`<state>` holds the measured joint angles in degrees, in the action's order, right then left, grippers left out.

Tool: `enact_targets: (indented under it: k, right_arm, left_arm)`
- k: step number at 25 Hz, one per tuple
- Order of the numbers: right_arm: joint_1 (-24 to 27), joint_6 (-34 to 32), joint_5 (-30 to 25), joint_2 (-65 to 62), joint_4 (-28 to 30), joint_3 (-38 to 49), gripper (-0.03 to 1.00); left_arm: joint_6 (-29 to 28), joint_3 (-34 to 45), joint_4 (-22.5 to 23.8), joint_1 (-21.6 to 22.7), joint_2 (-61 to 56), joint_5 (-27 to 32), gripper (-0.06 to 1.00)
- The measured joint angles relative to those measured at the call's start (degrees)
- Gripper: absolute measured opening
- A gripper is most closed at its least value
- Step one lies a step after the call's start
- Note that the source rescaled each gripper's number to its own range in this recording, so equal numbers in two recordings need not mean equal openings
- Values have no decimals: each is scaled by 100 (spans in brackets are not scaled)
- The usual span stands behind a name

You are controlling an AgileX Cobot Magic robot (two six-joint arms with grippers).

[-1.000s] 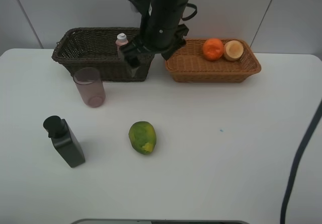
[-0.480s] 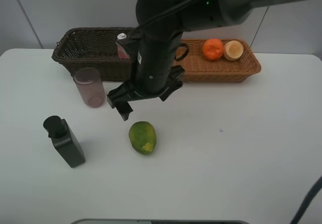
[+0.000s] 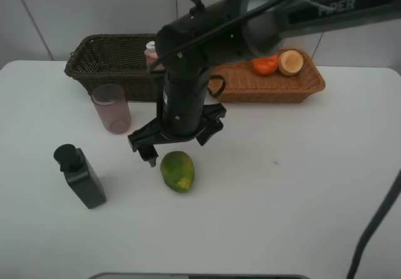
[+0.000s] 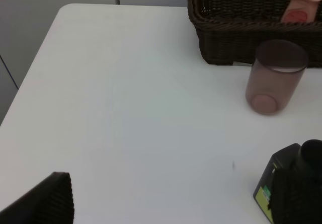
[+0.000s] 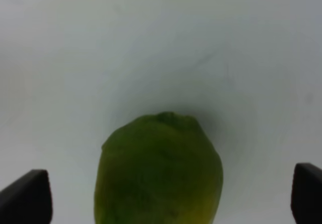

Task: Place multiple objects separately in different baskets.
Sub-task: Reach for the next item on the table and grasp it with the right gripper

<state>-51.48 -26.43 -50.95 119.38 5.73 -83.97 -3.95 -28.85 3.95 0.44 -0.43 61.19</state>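
Nearest, the black pump bottle [image 3: 80, 177] is being seen standing upright on the white table [image 3: 301, 185], well to the left of the green-yellow papaya-like fruit [image 3: 177, 171] and slightly nearer than it. The papaya itself is being left lying on the bare table, touched by nothing. Just behind and above the papaya, the right gripper [image 3: 177, 145] is being held with its jaws spread wide. In the right wrist view one finger [image 5: 25, 196] is being shown on each side of the fruit, and nothing is being gripped.

The left gripper [image 4: 156, 216] is being shown by one finger [image 4: 46, 200] at each side of the left wrist view. Its jaws are being kept wide apart, and nothing is being carried between them.

Farther than the papaya and to its left, the translucent pinkish cup [image 3: 111, 108] is being seen upright, apart from the fruit. Beyond the papaya, the dark brown basket [image 3: 100, 63] is being occupied by the small pink white-capped bottle [image 3: 151, 50], which is standing at the end closer to the fruit. Farthest from the papaya, back and to its right, the orange-tan basket [image 3: 276, 84] is being used to hold the orange [image 3: 265, 64] and the red-yellow peach-like fruit [image 3: 291, 61] side by side. The orange is being partly hidden by the arm.
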Motion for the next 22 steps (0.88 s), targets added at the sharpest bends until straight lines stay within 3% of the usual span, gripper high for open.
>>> enact_targets:
  k: [9, 22]
  right_arm:
    - [-14, -335, 95, 290, 217, 0, 100]
    - [-145, -423, 108, 513, 86, 0, 100]
  left_arm:
    - [0, 0, 0, 0, 0, 0, 100]
    - [0, 0, 0, 0, 0, 0, 100]
